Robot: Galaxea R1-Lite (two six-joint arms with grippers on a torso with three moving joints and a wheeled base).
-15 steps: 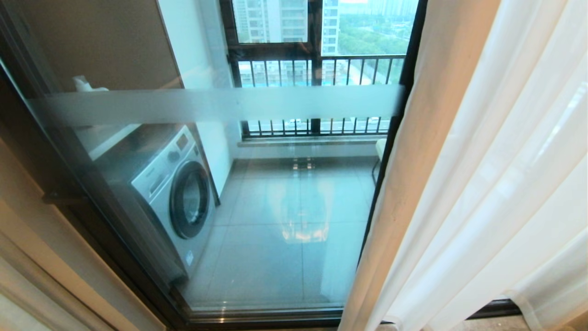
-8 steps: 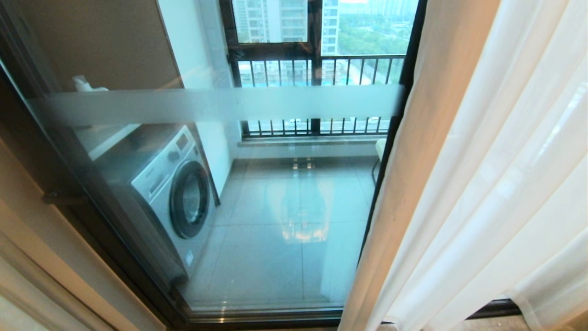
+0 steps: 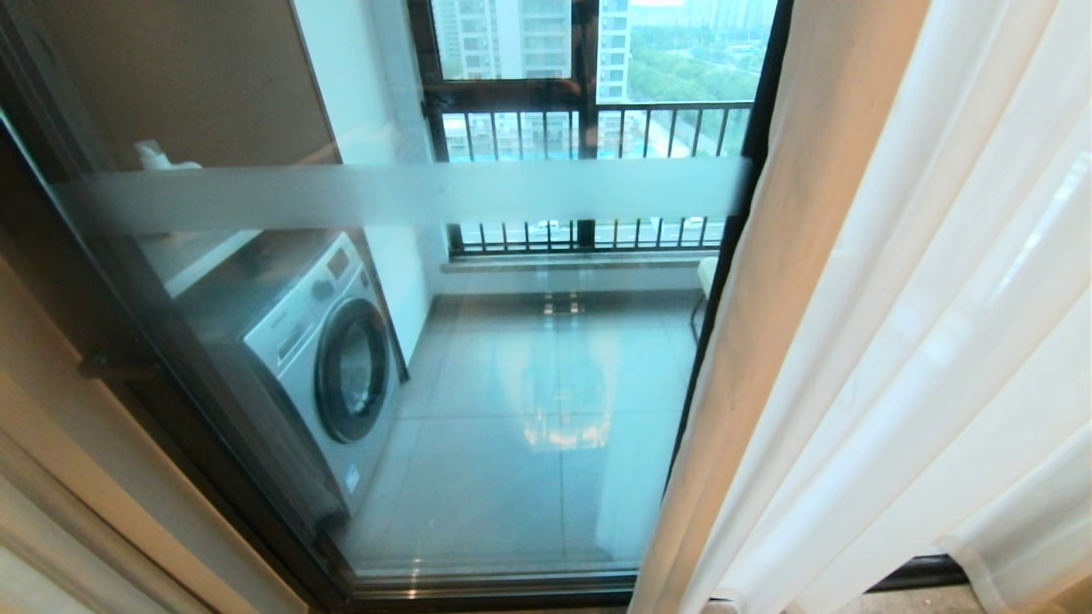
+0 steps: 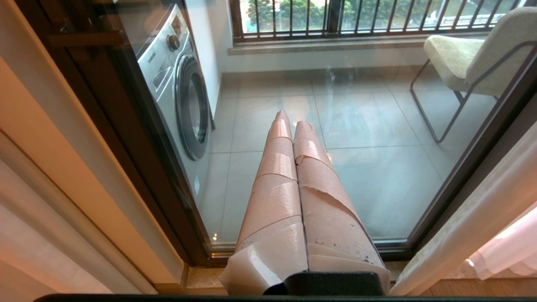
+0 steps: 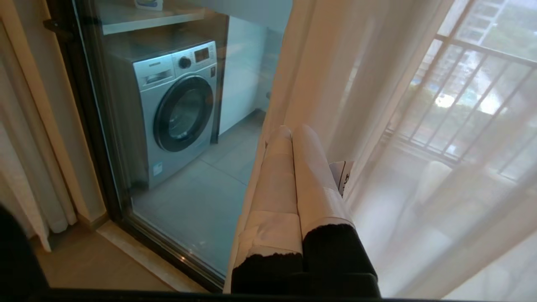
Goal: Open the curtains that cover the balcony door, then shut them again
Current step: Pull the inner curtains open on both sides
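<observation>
The sheer white curtains (image 3: 896, 341) hang bunched on the right and cover that part of the balcony door (image 3: 512, 384). The door's left glass pane, with its frosted band (image 3: 401, 192), is uncovered. Neither gripper shows in the head view. In the right wrist view my right gripper (image 5: 291, 131) is shut and empty, its taped fingers right at the curtains' (image 5: 377, 105) hemmed inner edge; I cannot tell if they touch. My left gripper (image 4: 291, 121) is shut on nothing and points low at the bare glass, with the curtains (image 4: 503, 251) off to one side.
A silver washing machine (image 3: 324, 350) stands behind the glass on the left of the tiled balcony. A padded chair (image 4: 470, 54) sits by the black railing (image 3: 589, 128). A beige drape (image 5: 16, 167) and a wall border the door's dark frame (image 3: 128, 324) on the left.
</observation>
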